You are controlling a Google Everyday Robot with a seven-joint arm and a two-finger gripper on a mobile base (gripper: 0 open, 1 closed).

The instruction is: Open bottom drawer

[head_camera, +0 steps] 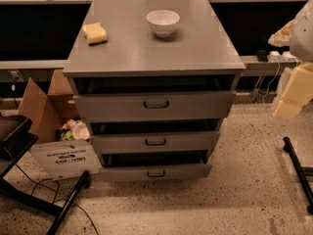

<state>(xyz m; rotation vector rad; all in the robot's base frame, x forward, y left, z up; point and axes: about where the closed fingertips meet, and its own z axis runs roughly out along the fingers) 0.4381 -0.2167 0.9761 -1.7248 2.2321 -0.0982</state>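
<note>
The grey metal cabinet (151, 53) stands in the middle of the view with three drawers. The bottom drawer (122, 173) is the lowest one, with a shallow front panel and a small dark loop handle (156, 174). Its front stands slightly out from the cabinet, with a dark gap above it. The middle drawer (117, 143) and the taller top drawer (112, 106) also stand slightly out. My gripper (287, 109) hangs at the right edge on a pale arm, well to the right of the cabinet and above the bottom drawer's height, touching nothing.
A white bowl (163, 22) and a yellow sponge (95, 33) sit on the cabinet top. An open cardboard box (54, 131) with rubbish stands at the cabinet's left. Black stand legs lie at lower left (68, 202) and at right (298, 173). Speckled floor (195, 209) lies in front.
</note>
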